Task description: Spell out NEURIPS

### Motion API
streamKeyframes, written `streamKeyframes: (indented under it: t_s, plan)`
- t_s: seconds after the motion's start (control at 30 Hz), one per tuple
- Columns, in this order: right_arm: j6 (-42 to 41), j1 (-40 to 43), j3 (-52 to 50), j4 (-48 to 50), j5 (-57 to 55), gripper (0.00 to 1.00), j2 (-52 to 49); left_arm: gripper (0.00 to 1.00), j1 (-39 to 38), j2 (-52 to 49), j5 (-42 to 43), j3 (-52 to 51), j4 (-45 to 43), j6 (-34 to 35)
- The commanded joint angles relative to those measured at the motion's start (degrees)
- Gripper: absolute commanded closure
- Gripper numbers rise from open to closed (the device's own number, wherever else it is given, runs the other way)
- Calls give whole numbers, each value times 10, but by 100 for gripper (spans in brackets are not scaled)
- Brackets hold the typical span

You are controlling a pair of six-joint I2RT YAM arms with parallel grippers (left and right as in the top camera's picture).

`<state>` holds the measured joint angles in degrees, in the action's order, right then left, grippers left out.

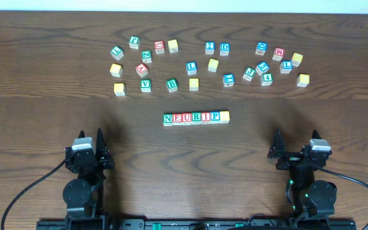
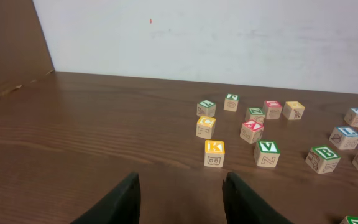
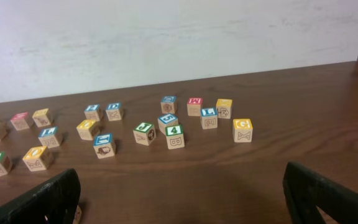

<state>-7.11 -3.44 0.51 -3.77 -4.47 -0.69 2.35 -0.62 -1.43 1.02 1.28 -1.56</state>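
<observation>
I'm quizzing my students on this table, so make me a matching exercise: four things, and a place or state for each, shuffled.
Things:
1. letter row
2. V cube
3. 4 cube
4. right pincer

Places or states:
A. open, holding nothing
B. in the loose scatter on the left
C. mid-table, lined up side by side
D. in the loose scatter on the right

Pairs: 1-C, 2-B, 3-D, 4-A

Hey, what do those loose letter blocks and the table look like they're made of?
Loose letter blocks: probably wood, with pale matte sides, printed outlines and coloured painted top faces.
Table: wood or a wood-look laminate, I can't tell which. It shows dark brown grain streaks and a faint sheen.
</observation>
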Motion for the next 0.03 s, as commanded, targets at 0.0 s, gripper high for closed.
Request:
streamKeyframes:
  t_s: [0.0]
  plan:
    - [5, 3, -2, -1, 2, 1, 4, 58, -3, 3, -7, -8, 28, -8]
